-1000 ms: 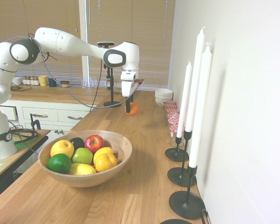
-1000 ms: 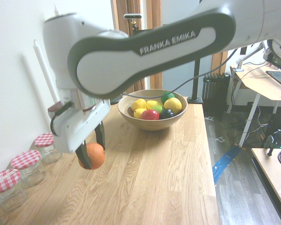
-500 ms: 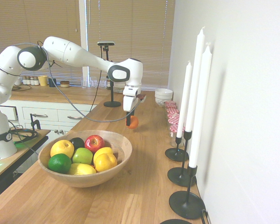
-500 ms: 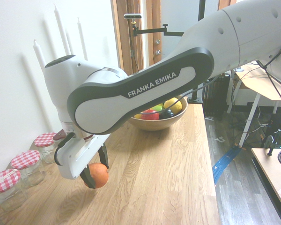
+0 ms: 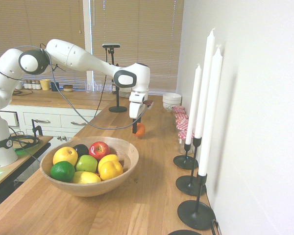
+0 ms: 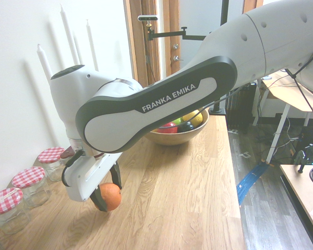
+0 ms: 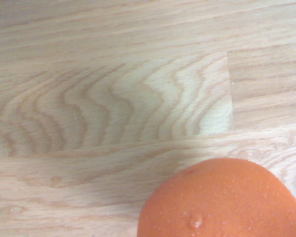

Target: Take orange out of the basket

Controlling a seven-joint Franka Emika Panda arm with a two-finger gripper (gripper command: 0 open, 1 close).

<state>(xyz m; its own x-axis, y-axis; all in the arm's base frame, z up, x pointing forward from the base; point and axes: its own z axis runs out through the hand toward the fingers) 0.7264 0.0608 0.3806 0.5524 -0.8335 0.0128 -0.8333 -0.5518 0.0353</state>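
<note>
Orange out of the bowl, hovering low over the counter

The orange (image 6: 110,196) sits lower left in the second exterior view, pinched between the gripper (image 6: 107,197) fingers just above the wooden counter (image 6: 188,198), probably about to be set down. The basket (image 5: 122,169) is well apart; jars (image 6: 28,183) stand near, not blocking.

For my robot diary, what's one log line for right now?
pincer: shut on orange | orange: out of basket, just above wooden counter | next: release

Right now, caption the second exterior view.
Gripper holds the orange low over the wooden counter, away from the basket.
</note>
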